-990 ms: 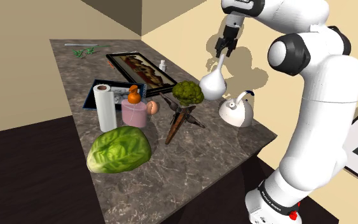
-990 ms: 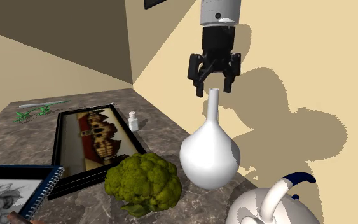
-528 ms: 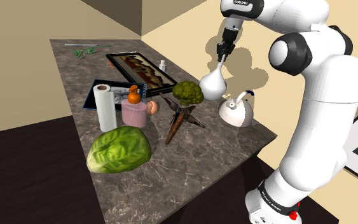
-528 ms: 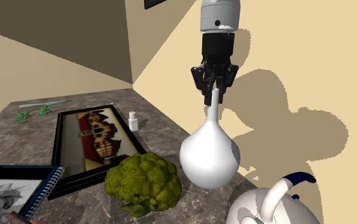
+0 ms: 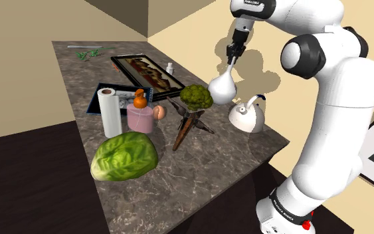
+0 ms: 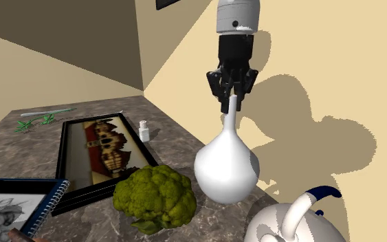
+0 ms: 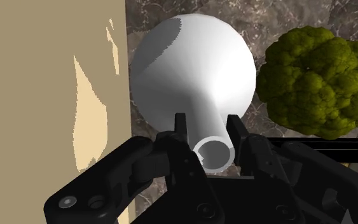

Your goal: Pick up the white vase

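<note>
Gripper is clenched on the thin neck of the white vase, just under the rim; in the wrist view both black fingers press the neck from either side, with the open mouth between them. The vase stands upright on the dark marbled counter, close to the tan wall, its round bulb at the bottom. Green broccoli sits just beside the bulb on the second exterior view's left. A white kettle is near it on the shoulder view's right. Framed picture lies flat further back, with a small white bottle by its edge. The arm comes down from above, the gripper pointing straight down.
</note>
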Tool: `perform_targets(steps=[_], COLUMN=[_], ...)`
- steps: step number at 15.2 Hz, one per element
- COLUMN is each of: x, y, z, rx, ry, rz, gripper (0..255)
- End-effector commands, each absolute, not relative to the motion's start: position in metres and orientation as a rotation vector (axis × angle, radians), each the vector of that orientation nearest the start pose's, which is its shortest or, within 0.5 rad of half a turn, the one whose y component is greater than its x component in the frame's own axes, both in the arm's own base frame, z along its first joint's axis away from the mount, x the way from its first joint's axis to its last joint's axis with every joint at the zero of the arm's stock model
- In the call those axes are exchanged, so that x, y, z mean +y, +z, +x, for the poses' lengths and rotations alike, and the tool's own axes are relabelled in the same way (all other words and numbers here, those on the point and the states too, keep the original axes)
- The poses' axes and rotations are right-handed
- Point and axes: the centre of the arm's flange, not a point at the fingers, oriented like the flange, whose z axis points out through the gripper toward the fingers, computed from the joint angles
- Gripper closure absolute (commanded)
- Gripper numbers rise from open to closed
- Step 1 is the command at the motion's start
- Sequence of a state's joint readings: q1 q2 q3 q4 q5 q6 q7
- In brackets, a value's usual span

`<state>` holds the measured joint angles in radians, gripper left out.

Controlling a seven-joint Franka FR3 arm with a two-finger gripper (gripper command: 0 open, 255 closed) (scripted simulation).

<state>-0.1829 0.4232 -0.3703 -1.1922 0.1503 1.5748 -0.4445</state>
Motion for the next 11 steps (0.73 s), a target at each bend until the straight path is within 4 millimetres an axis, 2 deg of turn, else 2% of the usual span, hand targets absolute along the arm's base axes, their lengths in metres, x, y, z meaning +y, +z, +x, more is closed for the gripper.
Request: perform_targets(steps=[1, 11], x=[-0.292, -0.292], y=[0.564, 0.617], z=[0.605, 0.605], rx=[0.128, 0.128], ry=[0.019, 0.019], rz=[-3.131, -3.131], gripper=[255, 255])
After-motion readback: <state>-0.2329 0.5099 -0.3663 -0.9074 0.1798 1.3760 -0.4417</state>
